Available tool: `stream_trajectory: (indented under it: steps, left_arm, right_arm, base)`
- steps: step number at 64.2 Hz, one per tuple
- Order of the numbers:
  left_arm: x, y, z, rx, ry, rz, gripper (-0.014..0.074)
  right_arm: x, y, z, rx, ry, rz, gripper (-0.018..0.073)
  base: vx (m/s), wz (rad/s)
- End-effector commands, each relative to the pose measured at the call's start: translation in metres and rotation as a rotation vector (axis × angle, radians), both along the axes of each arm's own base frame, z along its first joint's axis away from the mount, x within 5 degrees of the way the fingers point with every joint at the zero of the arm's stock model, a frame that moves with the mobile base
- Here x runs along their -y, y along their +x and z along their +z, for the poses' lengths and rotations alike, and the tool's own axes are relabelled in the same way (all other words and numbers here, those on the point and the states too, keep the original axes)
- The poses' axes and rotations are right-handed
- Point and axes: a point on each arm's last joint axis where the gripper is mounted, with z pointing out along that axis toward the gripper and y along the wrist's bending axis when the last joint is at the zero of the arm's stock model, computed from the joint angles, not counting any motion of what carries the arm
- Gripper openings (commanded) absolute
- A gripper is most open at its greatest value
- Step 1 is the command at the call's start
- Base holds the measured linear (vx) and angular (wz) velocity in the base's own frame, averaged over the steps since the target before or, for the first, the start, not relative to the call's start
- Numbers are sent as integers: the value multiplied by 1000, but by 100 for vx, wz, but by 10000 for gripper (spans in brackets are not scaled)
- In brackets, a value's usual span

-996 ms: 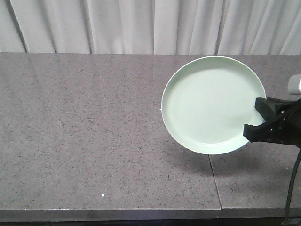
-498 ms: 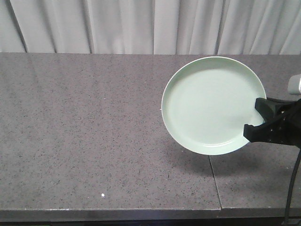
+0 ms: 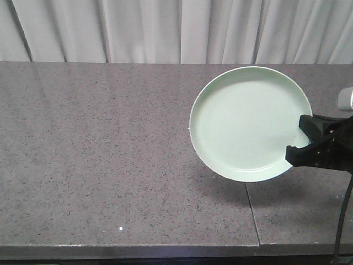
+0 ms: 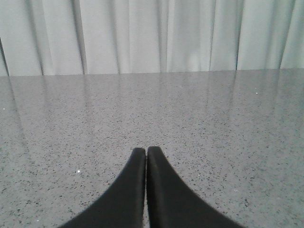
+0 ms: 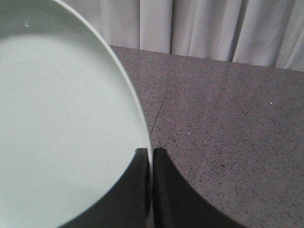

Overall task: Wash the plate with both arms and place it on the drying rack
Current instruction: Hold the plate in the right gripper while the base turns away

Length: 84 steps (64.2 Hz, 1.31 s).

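Observation:
The pale mint-green plate (image 3: 248, 122) hangs tilted above the right part of the grey speckled counter, its face turned toward the front camera. My right gripper (image 3: 298, 142) is shut on the plate's lower right rim; in the right wrist view the plate (image 5: 61, 128) fills the left half, with its rim pinched between the black fingers of the right gripper (image 5: 150, 153). My left gripper (image 4: 146, 151) is shut with nothing in it, low over bare counter, and does not show in the front view. The drying rack is out of view.
The grey stone counter (image 3: 110, 154) spans the whole front view, with a seam (image 3: 251, 212) running toward the front edge under the plate. White curtains (image 3: 165, 27) hang behind the counter's far edge. A black cable (image 3: 343, 221) hangs at the right edge.

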Motion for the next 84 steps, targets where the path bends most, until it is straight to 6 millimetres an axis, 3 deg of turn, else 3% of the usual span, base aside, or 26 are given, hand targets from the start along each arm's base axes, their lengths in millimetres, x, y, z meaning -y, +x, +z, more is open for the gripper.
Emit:
stream_trajectory:
  steps: [1, 84]
  left_arm:
    - [1, 0, 2, 68, -20, -8, -6]
    - [1, 0, 2, 68, -20, -8, -6]
  right_arm:
    - [0, 1, 20, 120, 14, 5, -10]
    - [0, 1, 20, 120, 14, 5, -10]
  base:
    - [0, 0]
    - [-3, 14]
